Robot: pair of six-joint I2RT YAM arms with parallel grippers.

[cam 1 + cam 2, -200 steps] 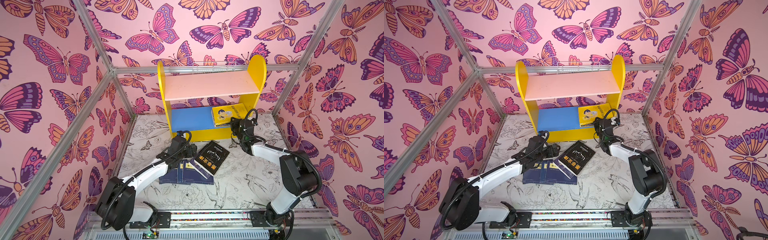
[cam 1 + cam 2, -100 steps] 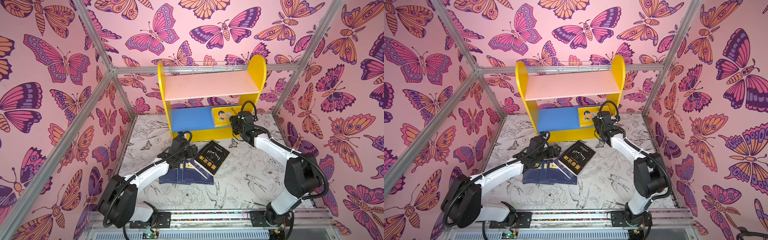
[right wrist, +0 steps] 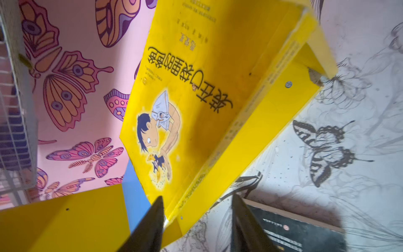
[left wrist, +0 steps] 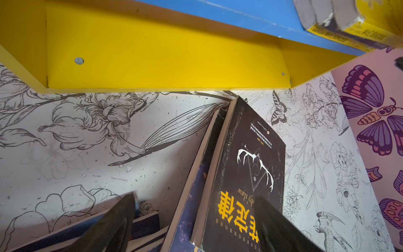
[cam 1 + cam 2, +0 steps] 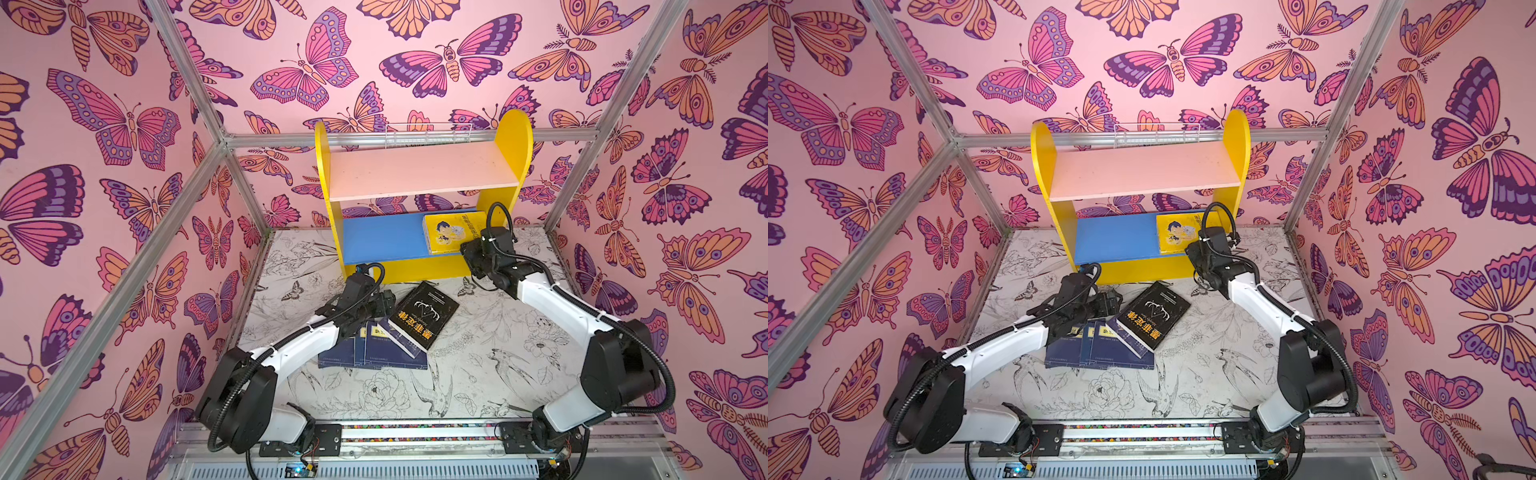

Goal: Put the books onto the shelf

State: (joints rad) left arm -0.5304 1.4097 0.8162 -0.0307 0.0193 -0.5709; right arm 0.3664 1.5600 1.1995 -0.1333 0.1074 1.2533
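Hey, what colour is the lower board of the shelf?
Blue. The lower board shows best in a top view.

Floral-print worktop is being enclosed by butterfly walls; wire rack is being shown at rear alu bar.

Yellow book on shelf's blue board; dark books in front.

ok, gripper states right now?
Left gripper: open, by the black book, holding nothing.
Right gripper: open, by the yellow book, holding nothing.
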